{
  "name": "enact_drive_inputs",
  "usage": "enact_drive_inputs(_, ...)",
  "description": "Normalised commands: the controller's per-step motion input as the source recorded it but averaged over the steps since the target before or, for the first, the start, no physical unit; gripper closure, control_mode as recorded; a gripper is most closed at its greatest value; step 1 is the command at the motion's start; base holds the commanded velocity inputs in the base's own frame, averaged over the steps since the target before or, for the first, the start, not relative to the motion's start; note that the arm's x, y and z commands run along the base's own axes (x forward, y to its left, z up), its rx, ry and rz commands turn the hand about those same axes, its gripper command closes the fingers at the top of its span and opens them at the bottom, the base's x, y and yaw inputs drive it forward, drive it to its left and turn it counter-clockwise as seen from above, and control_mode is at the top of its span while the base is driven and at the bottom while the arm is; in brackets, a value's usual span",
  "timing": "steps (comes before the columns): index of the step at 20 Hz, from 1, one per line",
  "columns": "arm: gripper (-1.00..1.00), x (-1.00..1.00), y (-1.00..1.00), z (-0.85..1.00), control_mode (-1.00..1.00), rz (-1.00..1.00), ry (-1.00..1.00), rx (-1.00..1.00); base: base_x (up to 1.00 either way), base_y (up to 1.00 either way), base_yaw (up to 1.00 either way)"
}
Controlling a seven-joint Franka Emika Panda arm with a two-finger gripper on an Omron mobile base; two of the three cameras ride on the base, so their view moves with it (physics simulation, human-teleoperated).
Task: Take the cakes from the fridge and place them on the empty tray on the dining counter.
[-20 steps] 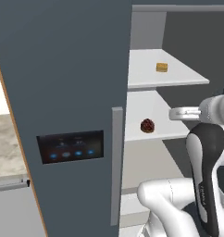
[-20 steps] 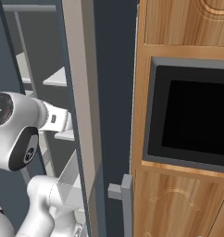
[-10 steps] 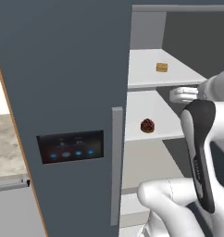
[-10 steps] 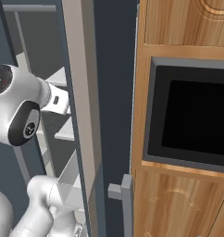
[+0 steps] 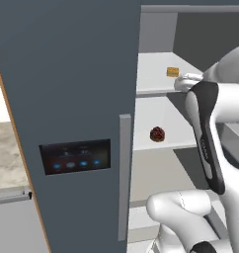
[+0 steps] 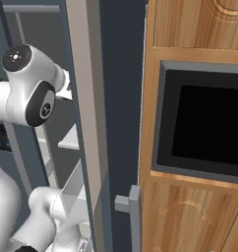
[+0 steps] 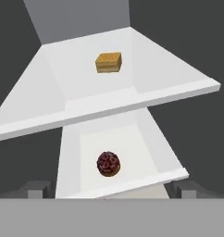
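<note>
In your left base view the fridge (image 5: 67, 74) door fills the left half, its panel (image 5: 75, 156) at lower left and handle (image 5: 124, 173) just right of it, with the shelves in the upper right. The square cake (image 5: 172, 71) sits on the upper shelf (image 5: 153, 74), the round cake (image 5: 157, 134) on the shelf below (image 5: 148, 123), lower and further left in frame. In your hand view the square cake (image 7: 108, 62) is upper centre, the round cake (image 7: 108, 164) lower centre, and the gripper (image 7: 111, 190) tips stand spread at the bottom corners.

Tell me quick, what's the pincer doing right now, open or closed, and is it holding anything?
Pincer: open, jaws spread wide, holding nothing; it faces the fridge shelves with both cakes untouched.
</note>
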Motion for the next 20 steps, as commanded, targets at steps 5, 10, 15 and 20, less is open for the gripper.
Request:
enact_drive_inputs(5, -1.0, 0.56, -0.05, 0.0, -1.0, -0.01, 0.0, 0.01, 0.0, 0.0, 0.0)
enact_drive_inputs(10, -1.0, 0.56, -0.2, -0.01, -1.0, -0.03, -0.05, 0.0, 0.0, 0.0, 0.0)
enact_drive_inputs(15, -1.0, 0.58, -0.21, 0.0, -1.0, -0.02, -0.01, 0.0, 0.0, 0.0, 0.0)
enact_drive_inputs(20, -1.0, 0.76, -0.01, 0.0, -1.0, 0.0, 0.0, 0.0, 0.0, 0.0, 0.0)
